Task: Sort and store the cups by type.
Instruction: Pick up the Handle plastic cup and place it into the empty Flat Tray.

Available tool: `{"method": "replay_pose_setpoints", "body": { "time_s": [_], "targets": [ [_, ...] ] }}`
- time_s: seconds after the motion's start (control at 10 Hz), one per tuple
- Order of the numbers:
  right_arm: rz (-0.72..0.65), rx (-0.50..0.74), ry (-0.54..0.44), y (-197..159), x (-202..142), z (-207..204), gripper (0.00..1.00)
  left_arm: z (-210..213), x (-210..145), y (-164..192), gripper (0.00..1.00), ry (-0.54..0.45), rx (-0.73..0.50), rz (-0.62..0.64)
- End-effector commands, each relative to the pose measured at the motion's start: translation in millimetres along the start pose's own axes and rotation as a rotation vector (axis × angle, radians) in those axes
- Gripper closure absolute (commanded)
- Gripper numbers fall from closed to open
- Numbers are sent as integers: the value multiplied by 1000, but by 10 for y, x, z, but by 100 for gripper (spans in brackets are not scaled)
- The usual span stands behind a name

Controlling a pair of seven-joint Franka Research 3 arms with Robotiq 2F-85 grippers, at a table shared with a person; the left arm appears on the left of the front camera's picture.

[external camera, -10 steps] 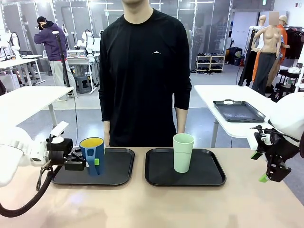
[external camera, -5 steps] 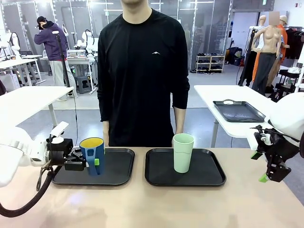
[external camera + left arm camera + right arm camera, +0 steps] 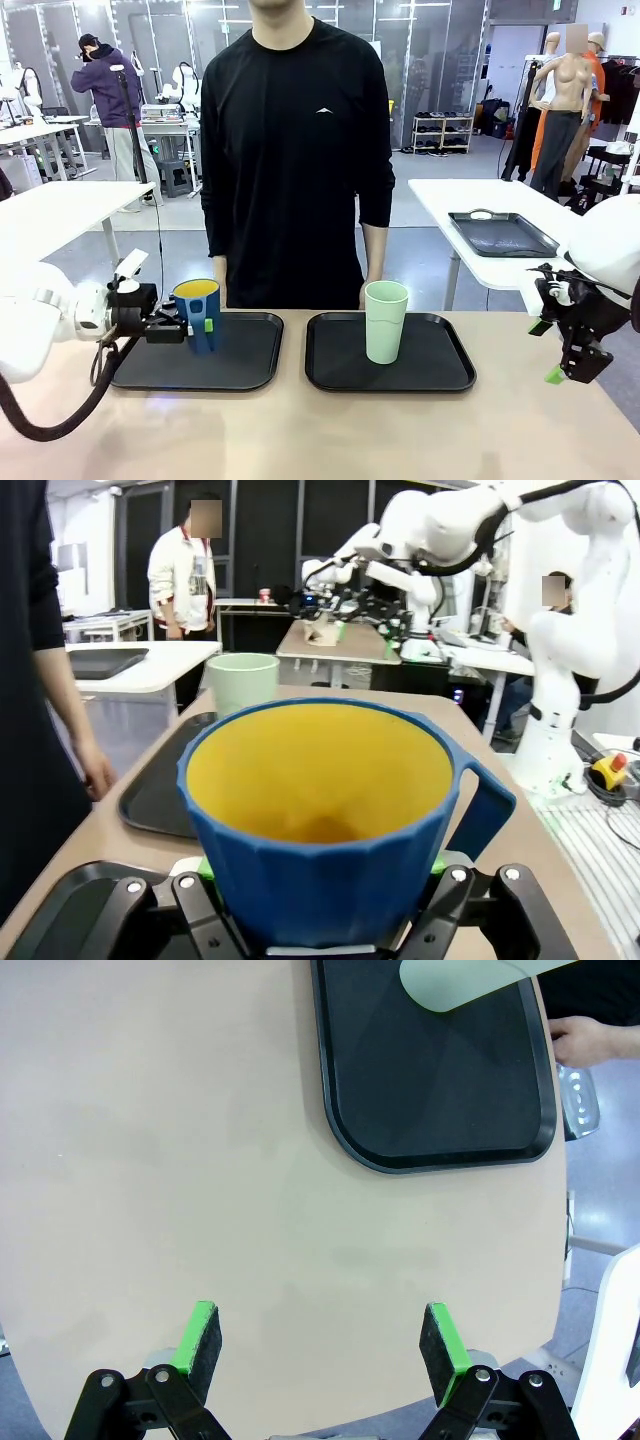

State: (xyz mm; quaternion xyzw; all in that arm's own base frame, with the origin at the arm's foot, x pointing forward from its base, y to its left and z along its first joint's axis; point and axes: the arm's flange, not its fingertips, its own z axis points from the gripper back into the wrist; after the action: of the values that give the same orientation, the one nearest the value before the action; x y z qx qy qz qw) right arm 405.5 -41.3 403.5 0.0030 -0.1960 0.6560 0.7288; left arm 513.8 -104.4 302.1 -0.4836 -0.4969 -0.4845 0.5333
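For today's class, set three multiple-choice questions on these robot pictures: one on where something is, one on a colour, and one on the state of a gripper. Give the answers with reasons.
1. Where does the mint-green tumbler stand?
A. On the right tray
B. On the bare table
C. In the person's hand

2. What colour is the inside of the blue mug?
A. White
B. Yellow
C. Red

3. How is the left gripper?
A. Open above the tumbler
B. Shut on nothing
C. Shut on the blue mug

Answers:
1 A: the front view shows the tumbler upright on the black tray to the right.
2 B: the left wrist view looks straight into the mug's yellow inside.
3 C: its green pads press the mug's sides over the left tray, while the right gripper hangs open over bare table.
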Motion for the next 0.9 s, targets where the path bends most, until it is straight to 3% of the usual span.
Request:
{"method": "replay_pose_setpoints", "body": {
  "time_s": [0.0, 0.3, 0.8],
  "targets": [
    [-18, -7, 15, 7, 24, 5, 0, 0, 34, 371, 27, 3, 53, -18],
    [-18, -7, 15, 7, 24, 5, 0, 84, 109, 707, 27, 67, 107, -69],
    [-18, -7, 15, 7, 24, 5, 0, 238, 69, 987, 27, 31, 108, -22]
  ]
}}
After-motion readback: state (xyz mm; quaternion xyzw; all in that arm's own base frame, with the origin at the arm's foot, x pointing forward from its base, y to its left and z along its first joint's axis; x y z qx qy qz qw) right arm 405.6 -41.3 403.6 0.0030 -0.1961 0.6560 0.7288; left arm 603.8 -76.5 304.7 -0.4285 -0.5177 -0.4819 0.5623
